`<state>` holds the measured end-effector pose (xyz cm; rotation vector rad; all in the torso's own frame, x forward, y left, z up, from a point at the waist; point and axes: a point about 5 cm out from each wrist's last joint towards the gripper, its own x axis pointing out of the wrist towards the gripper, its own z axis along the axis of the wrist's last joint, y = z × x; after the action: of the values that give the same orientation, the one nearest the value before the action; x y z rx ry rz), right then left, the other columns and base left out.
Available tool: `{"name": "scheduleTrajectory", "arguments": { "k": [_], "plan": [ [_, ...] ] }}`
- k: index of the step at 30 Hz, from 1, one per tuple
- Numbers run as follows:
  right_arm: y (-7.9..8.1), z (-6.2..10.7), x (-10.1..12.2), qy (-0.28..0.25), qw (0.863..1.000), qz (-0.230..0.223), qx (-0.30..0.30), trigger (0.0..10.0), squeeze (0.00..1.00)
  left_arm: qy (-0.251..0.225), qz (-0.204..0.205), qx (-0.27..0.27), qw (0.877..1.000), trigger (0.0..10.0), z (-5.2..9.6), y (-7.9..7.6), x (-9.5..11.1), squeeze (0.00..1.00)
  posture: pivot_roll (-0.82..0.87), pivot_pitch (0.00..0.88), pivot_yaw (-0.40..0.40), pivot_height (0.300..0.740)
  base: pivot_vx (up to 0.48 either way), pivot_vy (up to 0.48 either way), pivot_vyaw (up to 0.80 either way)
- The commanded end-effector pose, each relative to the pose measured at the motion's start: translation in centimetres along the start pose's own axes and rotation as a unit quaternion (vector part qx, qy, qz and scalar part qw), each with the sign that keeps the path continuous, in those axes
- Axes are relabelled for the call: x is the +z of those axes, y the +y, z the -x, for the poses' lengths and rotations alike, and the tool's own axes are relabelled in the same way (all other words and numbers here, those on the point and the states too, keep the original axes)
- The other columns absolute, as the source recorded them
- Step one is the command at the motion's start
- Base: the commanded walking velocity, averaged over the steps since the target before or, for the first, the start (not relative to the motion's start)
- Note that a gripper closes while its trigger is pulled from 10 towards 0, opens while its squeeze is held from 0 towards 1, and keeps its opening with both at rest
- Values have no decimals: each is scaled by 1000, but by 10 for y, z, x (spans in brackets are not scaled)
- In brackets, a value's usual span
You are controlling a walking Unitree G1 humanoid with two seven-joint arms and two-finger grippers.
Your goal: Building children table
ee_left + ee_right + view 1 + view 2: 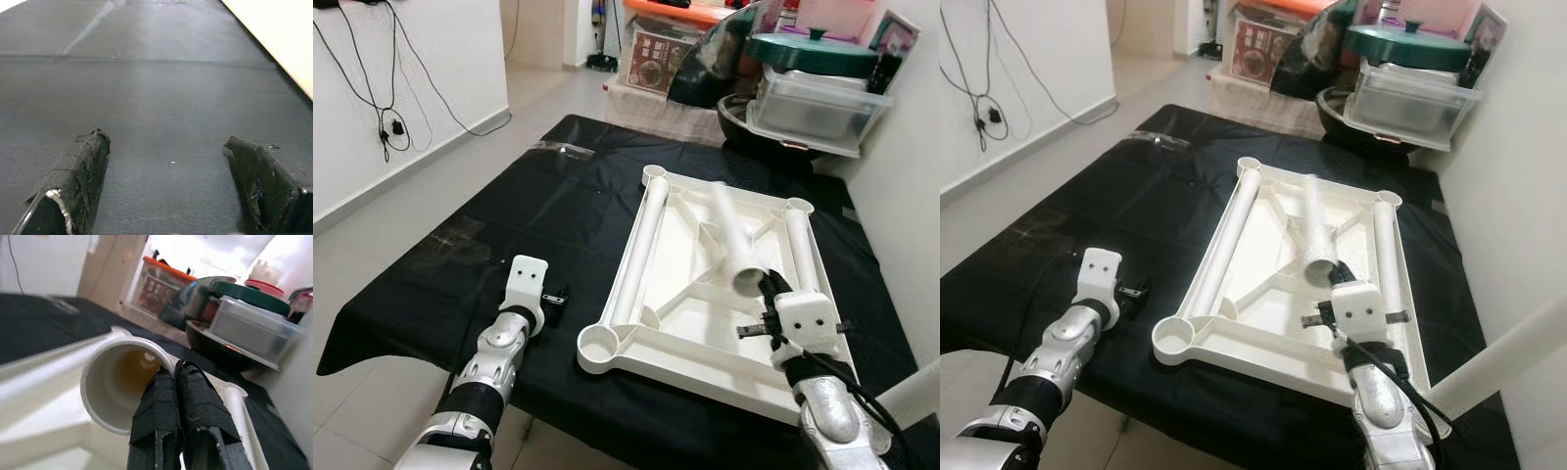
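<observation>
A white plastic table top (636, 338) lies upside down on the black cloth (509, 225), with round sockets at its corners. One white leg tube (641, 255) lies along its left side and another (800, 250) along its right side. A third leg tube (734, 235) slants across the middle, its open end (117, 387) toward me. My right gripper (766, 289) is shut on that end's rim, fingertips (188, 382) pressed together at the tube wall. My left gripper (553, 299) hovers open just above the cloth, left of the table top, holding nothing (166, 147).
Another white tube (1498, 362) stands up from the table top's near right corner socket. Behind the cloth stand a clear plastic box (813, 108) under a green lid (813, 49), a black bowl and an orange-lidded box (656, 49). Cables hang on the left wall (391, 127).
</observation>
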<state>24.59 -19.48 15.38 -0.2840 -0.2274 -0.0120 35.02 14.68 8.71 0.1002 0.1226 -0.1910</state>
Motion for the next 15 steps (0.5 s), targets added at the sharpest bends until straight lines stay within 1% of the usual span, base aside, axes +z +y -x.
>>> {"name": "scheduleTrajectory", "arguments": {
  "k": [1, 3, 5, 7, 11, 14, 15],
  "plan": [
    [-2, -1, 5, 0, 1000, -13, -1, 0, 0, 5, -3, -12, 1000, 10000, -2, -6, 0, 0, 69, 0, -104, 740, 0, 0, 0],
    [-4, 4, 13, 9, 1000, -16, 15, 0, 0, 6, -5, -12, 1000, 10000, -2, -3, 0, 0, 68, 0, -104, 740, 0, 0, 0],
    [-2, 13, 14, 22, 999, -13, 42, 0, 0, 8, -7, -10, 1000, 10000, -1, 0, -1, 0, 64, 0, -105, 740, 0, 0, 0],
    [-1, 16, 15, 28, 998, -12, 49, 0, 0, 9, -7, -10, 1000, 10000, -1, 0, -1, 0, 64, 0, -105, 740, 0, 0, 0],
    [7, 52, 6, 89, 988, 0, 127, 0, 0, 14, -8, -11, 1000, 10000, 0, -3, -6, 0, 52, 0, -104, 740, 0, 0, 0],
    [8, 57, 5, 98, 986, 6, 138, 0, 0, 15, -7, -12, 1000, 10000, 1, -4, -7, 0, 52, 0, -104, 740, 0, 0, 0],
    [10, 61, 2, 109, 982, 8, 152, 1451, 0, 15, -7, -14, 1000, 10000, 1, -5, -7, 0, 46, 0, -100, 740, 0, 0, 0]
  ]
}}
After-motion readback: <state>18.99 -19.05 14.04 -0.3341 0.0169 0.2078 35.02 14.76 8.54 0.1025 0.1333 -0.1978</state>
